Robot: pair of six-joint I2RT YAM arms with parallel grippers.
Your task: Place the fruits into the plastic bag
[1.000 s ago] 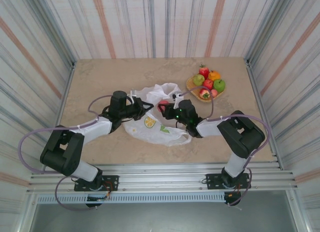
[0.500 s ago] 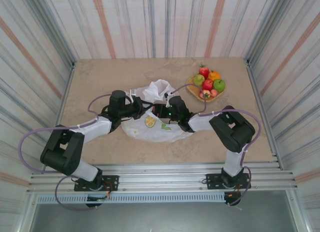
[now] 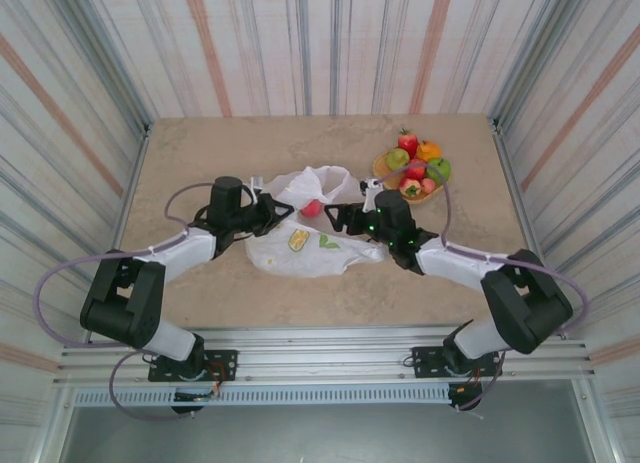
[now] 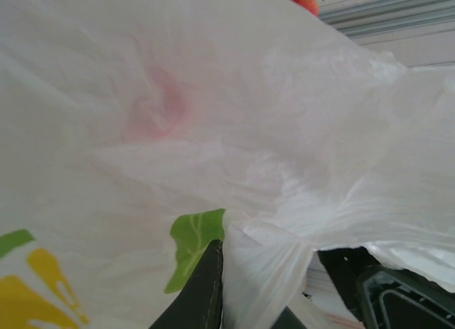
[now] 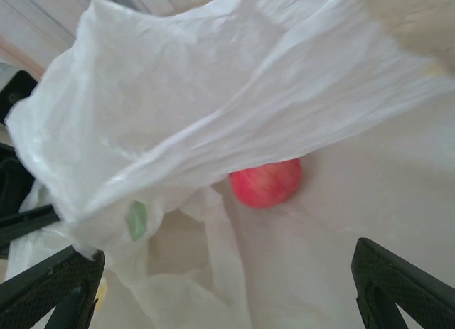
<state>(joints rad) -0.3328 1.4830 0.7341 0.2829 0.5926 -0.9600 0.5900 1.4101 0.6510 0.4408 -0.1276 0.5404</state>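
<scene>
The white plastic bag (image 3: 310, 245) printed with lemon slices lies mid-table, its mouth raised. My left gripper (image 3: 274, 211) is shut on a bunch of the bag's film (image 4: 245, 286) at the left rim. One red apple (image 3: 312, 207) lies inside the open mouth, also seen from the right wrist (image 5: 266, 181) and as a pink blur through the film (image 4: 160, 109). My right gripper (image 3: 338, 217) stands open just right of the mouth, its fingers (image 5: 50, 286) wide apart and nothing between them. The other fruits (image 3: 415, 168) are piled on the tan tray (image 3: 381, 166).
Striped walls enclose the table on three sides. The tray sits at the back right, close behind my right arm. Bare tabletop (image 3: 200, 153) lies left of and behind the bag. A metal rail (image 3: 320, 343) runs along the near edge.
My right gripper carried the red apple into the bag mouth, opened and let it go, then drew back to the right. My left gripper kept its hold on the bag.
</scene>
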